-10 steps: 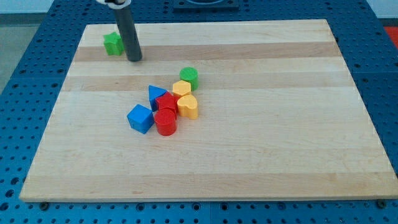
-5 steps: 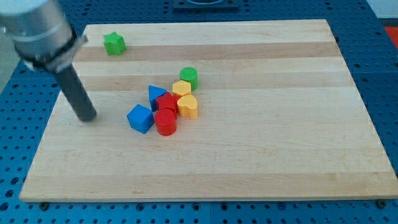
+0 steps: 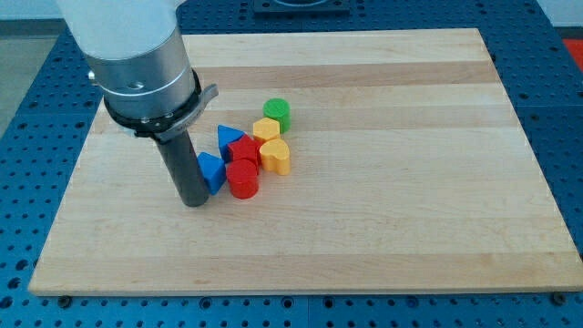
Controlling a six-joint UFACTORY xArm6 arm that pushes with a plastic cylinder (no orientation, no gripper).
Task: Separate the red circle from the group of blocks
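The red circle (image 3: 243, 179) stands at the bottom of a tight group of blocks in the middle of the board. Above it is another red block (image 3: 245, 150). A blue cube (image 3: 212, 170) touches the group on its left and is partly hidden by my rod. A blue triangle (image 3: 230, 138), two yellow blocks (image 3: 267, 129) (image 3: 275, 156) and a green cylinder (image 3: 277, 113) make up the rest. My tip (image 3: 193, 201) is on the board just left of the blue cube and left of the red circle.
The wooden board (image 3: 410, 200) lies on a blue perforated table. The arm's large grey body (image 3: 137, 64) covers the board's upper left, hiding whatever lies there.
My tip has swung from the board's upper left down and to the right, reaching the blue cube's left side. The green block at the upper left is now hidden by the arm.
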